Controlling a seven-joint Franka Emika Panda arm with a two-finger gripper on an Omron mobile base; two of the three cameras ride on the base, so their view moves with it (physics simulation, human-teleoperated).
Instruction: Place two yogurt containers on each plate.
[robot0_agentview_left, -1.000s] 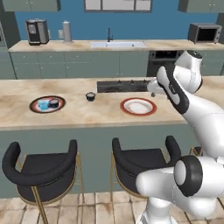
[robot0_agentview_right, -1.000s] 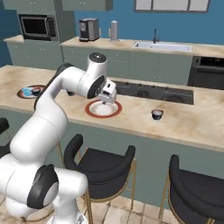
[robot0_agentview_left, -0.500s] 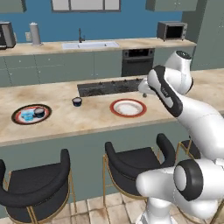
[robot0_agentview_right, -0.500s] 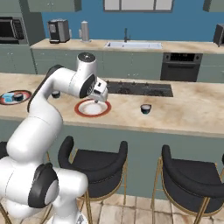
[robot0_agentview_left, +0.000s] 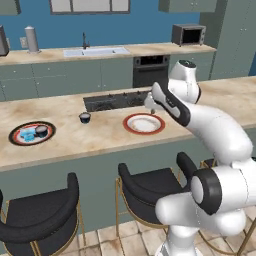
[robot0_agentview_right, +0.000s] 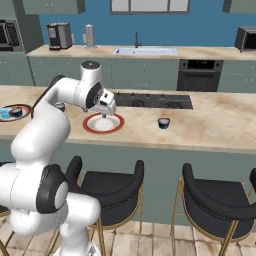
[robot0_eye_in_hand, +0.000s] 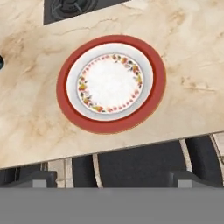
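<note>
Claw (robot0_agentview_right: 105, 113) hung spread and empty over the bare red-rimmed plate (robot0_eye_in_hand: 111, 83). Two navy yogurt cups (robot0_agentview_left: 85, 117) stood loose on the counter (robot0_agentview_left: 100, 137) — one judged next fetch; two others on the dark-edged plate (robot0_agentview_left: 32, 133).

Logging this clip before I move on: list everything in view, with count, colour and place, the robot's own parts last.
Red-rimmed white plate: one, bare, on the counter in front of the cooktop, under the end effector.
Dark-edged plate: one, red-ringed, far left on the counter.
Yogurt containers on the dark-edged plate: two, one light blue, one dark.
Loose yogurt containers: two, dark with pale tops, on the counter, one between the plates and one to the right of the red-rimmed plate.
Cooktop: one, black, set in the counter.
Bar stools: black with gold legs, along the counter's near side.
Back wall: sink, oven, microwave, coffee machine.
End effector: open, holding nothing, above the red-rimmed white plate.
</note>
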